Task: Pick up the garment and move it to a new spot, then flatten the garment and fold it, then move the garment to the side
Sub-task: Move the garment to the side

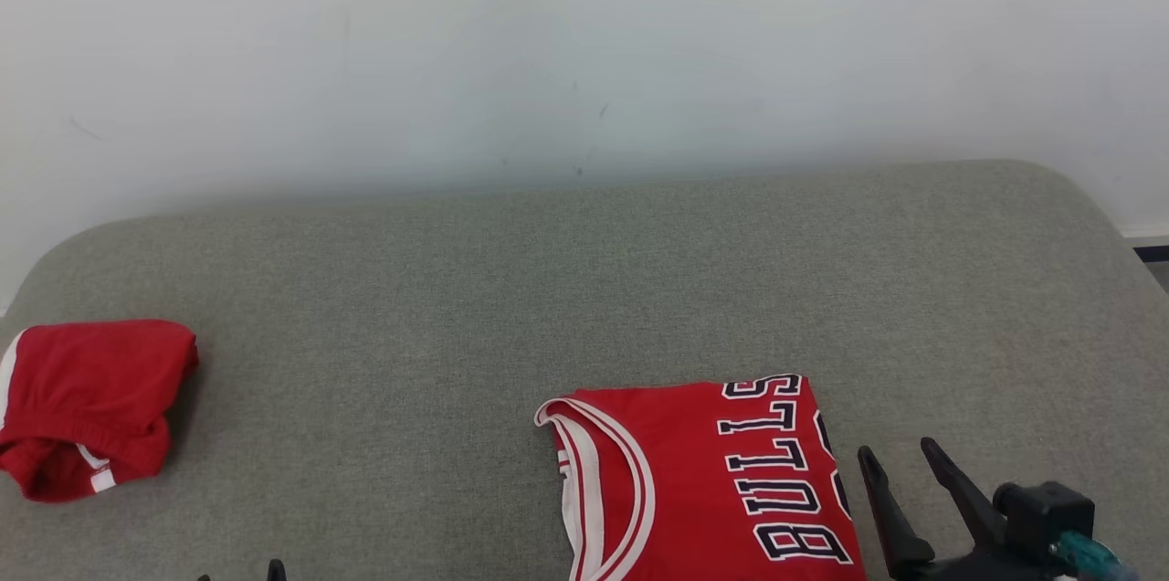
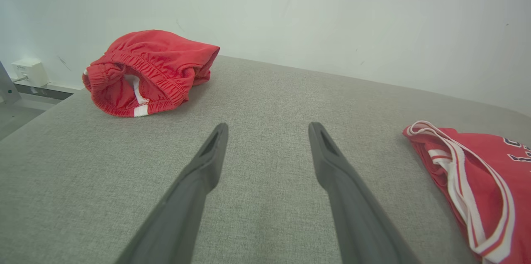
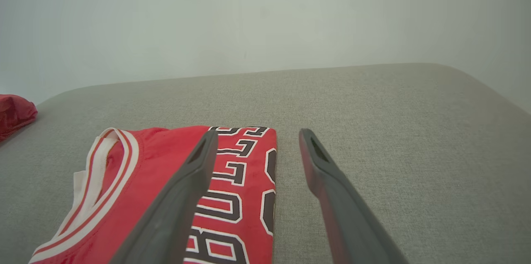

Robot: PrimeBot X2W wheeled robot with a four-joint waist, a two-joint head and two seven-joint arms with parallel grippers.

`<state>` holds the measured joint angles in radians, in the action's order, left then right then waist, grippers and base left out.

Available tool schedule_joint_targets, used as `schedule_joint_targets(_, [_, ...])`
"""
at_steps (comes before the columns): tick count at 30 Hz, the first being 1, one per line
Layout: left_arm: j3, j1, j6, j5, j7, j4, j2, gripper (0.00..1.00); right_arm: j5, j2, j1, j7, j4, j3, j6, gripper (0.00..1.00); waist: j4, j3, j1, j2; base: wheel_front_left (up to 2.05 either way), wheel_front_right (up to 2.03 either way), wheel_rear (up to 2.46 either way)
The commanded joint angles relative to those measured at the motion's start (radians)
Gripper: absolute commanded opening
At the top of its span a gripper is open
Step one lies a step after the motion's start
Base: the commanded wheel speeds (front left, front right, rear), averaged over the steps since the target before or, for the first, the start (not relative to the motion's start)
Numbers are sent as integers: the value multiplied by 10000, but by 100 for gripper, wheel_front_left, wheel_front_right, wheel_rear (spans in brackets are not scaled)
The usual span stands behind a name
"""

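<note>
— Where does the jersey lie from your jaws?

— The folded jersey [image 1: 694, 480] sits on the tabletop [image 1: 548, 289] at your near edge, its long axis running away from you. Its right edge is just beside your right jaws, on their left. Your left jaws are well apart from it, between it and the red shorts [image 1: 87, 403].

— And the pose?

— Both sets of jaws are spread wide and empty, held low, pointing forward. I'd judge the right arm better placed for the sideways move.
</note>
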<state>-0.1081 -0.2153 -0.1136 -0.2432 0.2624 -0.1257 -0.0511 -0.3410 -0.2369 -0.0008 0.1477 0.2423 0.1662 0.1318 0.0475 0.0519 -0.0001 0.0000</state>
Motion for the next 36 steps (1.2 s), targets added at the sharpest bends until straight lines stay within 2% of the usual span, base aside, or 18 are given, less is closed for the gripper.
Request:
schedule_joint_targets(1, [23,-26,58,-35,31,24,12,100,-314,8,-185,-570,-88,12,-27,100,-11,-12,1,0,0,0,0])
schedule_joint_targets(6, [139,0,114,-91,31,43,11,100,-1172,34,-663,-3335,-578,-82,-27,100,-95,-86,1,0,0,0,0])
schedule_joint_targets(11, [309,124,155,-137,30,45,8,100,-1367,46,-1113,-5952,-849,-339,-27,100,-331,-229,1,0,0,0,0])
schedule_joint_targets(18, [441,256,155,-141,31,40,11,100,-874,411,-1563,-8129,-664,-1128,-27,100,-761,-568,1,0,0,0,0])
schedule_joint_targets(25, [685,645,134,-184,30,65,12,100,519,659,-1836,-9321,-737,-2221,-27,100,-1334,-1271,1,0,0,0,0])
schedule_joint_targets(28, [746,817,159,-221,31,66,11,100,667,1025,-1829,-9586,-779,-2556,-27,100,-1493,-1512,1,0,0,0,0])
schedule_joint_targets(36, [895,1169,209,-274,31,90,12,100,1082,1302,-1687,-9960,-693,-3089,-27,100,-1685,-2020,1,0,0,0,0])
